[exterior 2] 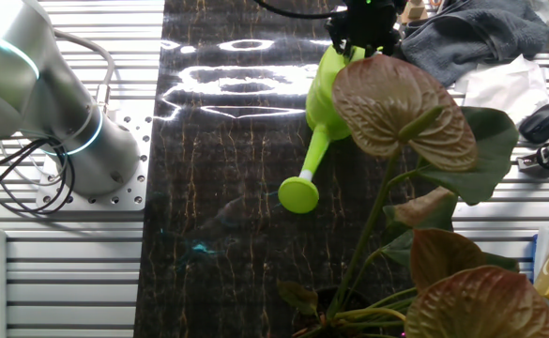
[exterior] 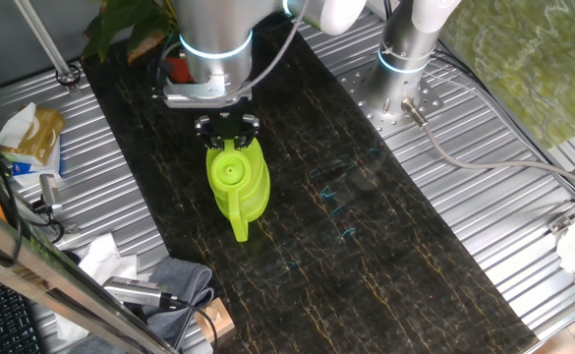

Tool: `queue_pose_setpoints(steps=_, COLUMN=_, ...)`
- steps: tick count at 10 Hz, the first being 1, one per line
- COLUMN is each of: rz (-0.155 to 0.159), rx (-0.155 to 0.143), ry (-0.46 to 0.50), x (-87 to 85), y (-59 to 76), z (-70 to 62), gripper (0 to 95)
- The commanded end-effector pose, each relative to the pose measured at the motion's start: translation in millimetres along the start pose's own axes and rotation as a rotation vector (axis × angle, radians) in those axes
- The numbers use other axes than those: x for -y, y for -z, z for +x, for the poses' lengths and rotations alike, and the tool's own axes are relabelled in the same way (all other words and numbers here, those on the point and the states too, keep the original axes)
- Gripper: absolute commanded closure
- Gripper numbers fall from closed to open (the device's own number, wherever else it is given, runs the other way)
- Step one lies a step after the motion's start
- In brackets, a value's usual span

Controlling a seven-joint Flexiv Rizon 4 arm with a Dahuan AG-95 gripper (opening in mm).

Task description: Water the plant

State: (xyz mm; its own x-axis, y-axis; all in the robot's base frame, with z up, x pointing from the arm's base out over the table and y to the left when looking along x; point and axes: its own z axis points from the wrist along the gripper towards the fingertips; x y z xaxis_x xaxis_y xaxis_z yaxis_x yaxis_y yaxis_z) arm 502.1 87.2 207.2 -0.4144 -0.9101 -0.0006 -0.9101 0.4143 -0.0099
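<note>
Clasping the top of the lime-green watering can [exterior: 238, 183], the gripper [exterior: 226, 128] jaws are readying it for tilting toward the plant [exterior 2: 415, 188] at the tabletop's far edge.

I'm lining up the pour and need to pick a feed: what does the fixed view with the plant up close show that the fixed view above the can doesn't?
Only the close view shows the watering can's spout in profile with its round tip, and the plant's reddish leaves and stems.

Only the overhead view shows the can's top cap.

Both show the gripper at the lime-green watering can on the dark mat.
</note>
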Motion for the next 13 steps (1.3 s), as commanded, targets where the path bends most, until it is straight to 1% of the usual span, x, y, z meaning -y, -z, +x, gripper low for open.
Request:
queue_pose_setpoints(steps=1, rz=-0.060, rx=-0.016, ry=-0.064, x=-0.5, y=1.0, z=0.2, gripper=95.0)
queue_pose_setpoints(steps=2, rz=-0.084, rx=-0.030, ry=-0.117, x=-0.5, y=1.0, z=0.2, gripper=95.0)
queue_pose_setpoints(steps=3, rz=-0.104, rx=-0.050, ry=-0.190, x=-0.5, y=1.0, z=0.2, gripper=95.0)
queue_pose_setpoints(steps=4, rz=-0.104, rx=-0.057, ry=-0.230, x=-0.5, y=1.0, z=0.2, gripper=95.0)
queue_pose_setpoints(steps=5, rz=-0.106, rx=-0.073, ry=-0.271, x=-0.5, y=1.0, z=0.2, gripper=95.0)
queue_pose_setpoints(steps=6, rz=-0.111, rx=-0.070, ry=-0.306, x=-0.5, y=1.0, z=0.2, gripper=95.0)
queue_pose_setpoints(steps=7, rz=-0.110, rx=-0.073, ry=-0.353, x=-0.5, y=1.0, z=0.2, gripper=95.0)
queue_pose_setpoints(steps=8, rz=-0.106, rx=-0.078, ry=-0.379, x=-0.5, y=1.0, z=0.2, gripper=95.0)
queue_pose_setpoints(steps=11, rz=-0.104, rx=-0.077, ry=-0.387, x=-0.5, y=1.0, z=0.2, gripper=95.0)
queue_pose_setpoints(steps=12, rz=-0.104, rx=-0.075, ry=-0.371, x=-0.5, y=1.0, z=0.2, gripper=95.0)
queue_pose_setpoints(steps=13, rz=-0.092, rx=-0.080, ry=-0.328, x=-0.5, y=1.0, z=0.2, gripper=95.0)
